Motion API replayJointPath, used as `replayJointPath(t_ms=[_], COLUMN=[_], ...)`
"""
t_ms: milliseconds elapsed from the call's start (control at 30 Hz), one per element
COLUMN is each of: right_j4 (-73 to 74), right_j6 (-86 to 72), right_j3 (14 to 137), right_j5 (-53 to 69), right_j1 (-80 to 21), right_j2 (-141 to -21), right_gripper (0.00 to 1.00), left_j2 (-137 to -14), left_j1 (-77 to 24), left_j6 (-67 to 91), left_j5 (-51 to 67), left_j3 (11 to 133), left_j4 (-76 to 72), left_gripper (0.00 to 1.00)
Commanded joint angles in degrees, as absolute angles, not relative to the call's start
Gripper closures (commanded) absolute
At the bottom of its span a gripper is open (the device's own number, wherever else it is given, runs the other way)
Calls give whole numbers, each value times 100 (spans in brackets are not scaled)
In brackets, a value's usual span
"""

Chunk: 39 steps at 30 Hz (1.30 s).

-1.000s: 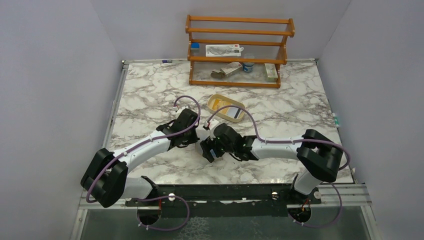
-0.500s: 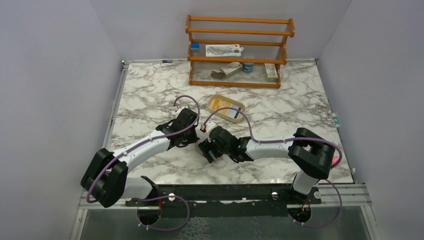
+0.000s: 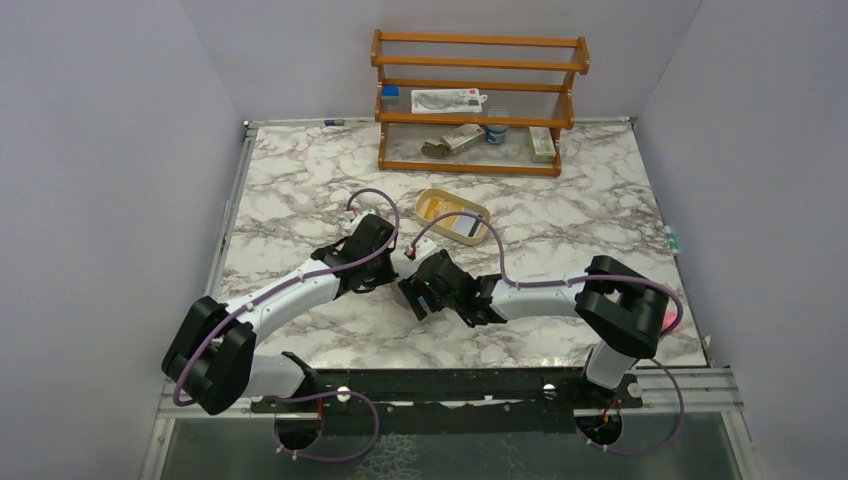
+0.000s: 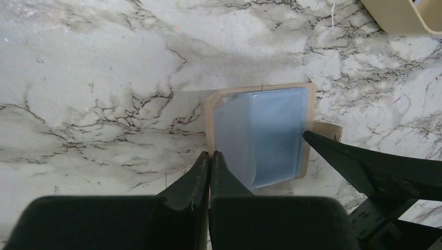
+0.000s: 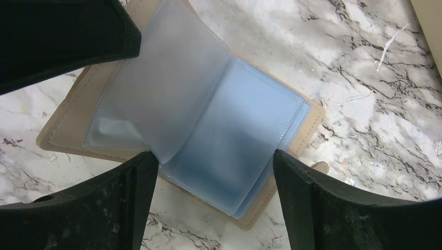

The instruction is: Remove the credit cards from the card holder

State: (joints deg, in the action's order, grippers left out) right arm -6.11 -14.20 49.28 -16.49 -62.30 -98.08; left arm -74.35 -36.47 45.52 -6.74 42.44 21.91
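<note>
The card holder (image 4: 260, 133) lies open on the marble, tan with a light blue inner panel and clear sleeves. It also shows in the right wrist view (image 5: 219, 120). No card shows in its sleeves. My left gripper (image 4: 210, 156) is shut on its tan left edge. My right gripper (image 5: 213, 159) is open, its fingers astride the holder's near edge. In the top view both grippers, left (image 3: 384, 277) and right (image 3: 408, 297), meet mid-table and hide the holder. The yellow-orange credit card (image 3: 433, 207) and the whitish one with a dark band (image 3: 467, 226) lie in the oval tray (image 3: 452, 194).
A wooden rack (image 3: 478, 100) with packets and small jars stands at the back. The tan tray's corner shows at the top right of the left wrist view (image 4: 401, 15). My right finger (image 4: 365, 166) reaches in beside the holder there.
My right gripper has moved a little down and forward. The left arm has barely moved.
</note>
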Motion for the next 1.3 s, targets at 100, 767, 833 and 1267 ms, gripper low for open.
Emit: replayJointPath(t_ms=[100, 767, 833, 1267], right_j4=[-1287, -1433, -1433, -1417], right_j6=[-1443, -1366, -1409, -1899], right_j3=[4435, 4903, 4956, 4904], right_j5=[-1565, -1937, -2071, -2773], right_j1=[-6264, -6460, -6460, -6451], right_j2=[-9430, -10029, -10044, -9889], right_gripper=[14, 10, 10, 8], left_j2=[-7510, -7463, -7461, -7453], left_j1=[-3621, -3604, -3595, -3586], left_j6=[4454, 4535, 4535, 4535], left_j5=[-508, -449, -441, -371], left_j3=[4343, 4299, 4298, 4263], left_j4=[2312, 2364, 2364, 2373], left_gripper=[100, 100, 100, 100])
